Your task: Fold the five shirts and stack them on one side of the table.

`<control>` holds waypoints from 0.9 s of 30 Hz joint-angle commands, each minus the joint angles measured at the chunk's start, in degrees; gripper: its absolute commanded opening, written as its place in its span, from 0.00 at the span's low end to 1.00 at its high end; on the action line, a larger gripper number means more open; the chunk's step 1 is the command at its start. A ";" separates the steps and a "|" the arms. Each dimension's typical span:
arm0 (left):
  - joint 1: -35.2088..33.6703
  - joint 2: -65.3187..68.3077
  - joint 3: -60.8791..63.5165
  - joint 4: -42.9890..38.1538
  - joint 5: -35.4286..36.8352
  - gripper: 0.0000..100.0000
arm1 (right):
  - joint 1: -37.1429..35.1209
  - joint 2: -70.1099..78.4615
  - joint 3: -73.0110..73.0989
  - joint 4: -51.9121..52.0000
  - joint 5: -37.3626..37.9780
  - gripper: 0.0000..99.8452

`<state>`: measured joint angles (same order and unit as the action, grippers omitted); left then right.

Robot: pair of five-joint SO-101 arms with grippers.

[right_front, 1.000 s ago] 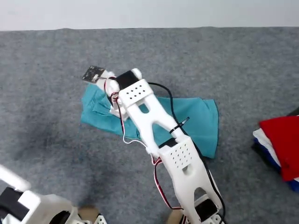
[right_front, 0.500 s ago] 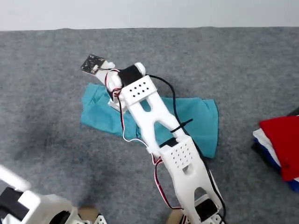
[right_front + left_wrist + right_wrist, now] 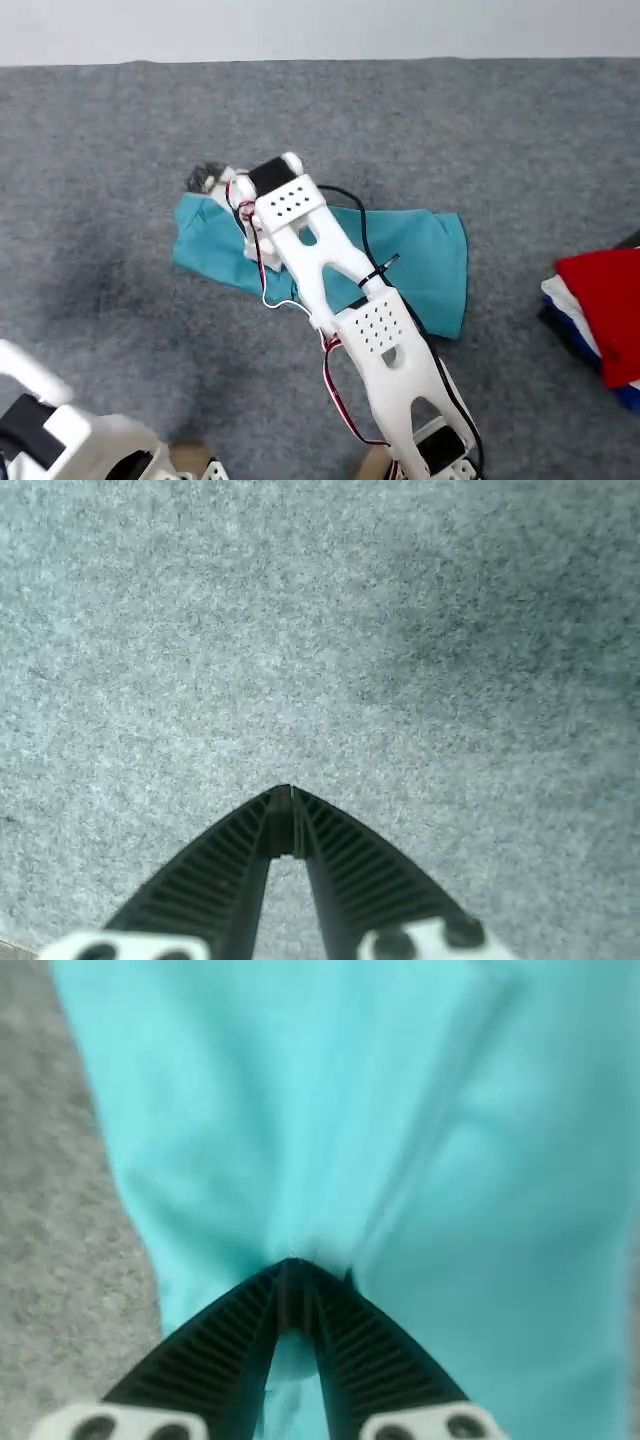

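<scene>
A teal shirt (image 3: 420, 260) lies partly folded on the grey mat (image 3: 480, 130) in the middle of the high view. My right gripper (image 3: 236, 208) is down on the shirt's left end, with the arm stretched across the cloth. In the right wrist view the right gripper (image 3: 291, 1266) is shut, and folds of the teal shirt (image 3: 300, 1110) run together at its tips. My left gripper (image 3: 291, 795) is shut on nothing above bare grey mat (image 3: 320, 610). The left arm's base (image 3: 50, 435) sits at the near left corner.
A stack of folded shirts (image 3: 600, 305), red on top of white, blue and black, rests at the right edge of the table. Open mat lies to the left of and behind the teal shirt.
The right wrist moved down onto the shirt's left end. The left arm has shifted slightly.
</scene>
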<state>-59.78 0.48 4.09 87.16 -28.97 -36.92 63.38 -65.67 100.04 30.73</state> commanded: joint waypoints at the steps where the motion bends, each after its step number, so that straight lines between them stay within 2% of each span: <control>1: 0.35 -3.25 -0.31 -0.53 -0.35 0.00 | 0.92 -0.13 -0.88 1.71 0.53 0.01; 9: 0.70 -3.25 -0.40 1.14 -0.35 0.00 | 1.01 -9.71 -10.81 2.51 0.35 0.01; 16: 1.67 -3.34 -0.57 4.57 -0.35 0.00 | 4.35 -21.58 -6.07 2.68 0.00 0.01; 22: 1.93 -3.87 -0.92 8.62 0.09 0.00 | 12.44 -35.12 12.31 2.77 -13.98 0.01; 27: 2.02 -11.16 -1.10 10.81 2.29 0.00 | 18.07 -45.76 27.69 2.51 -27.43 0.01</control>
<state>-58.20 -4.53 4.09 96.75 -27.56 -21.80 26.64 -43.69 100.40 10.77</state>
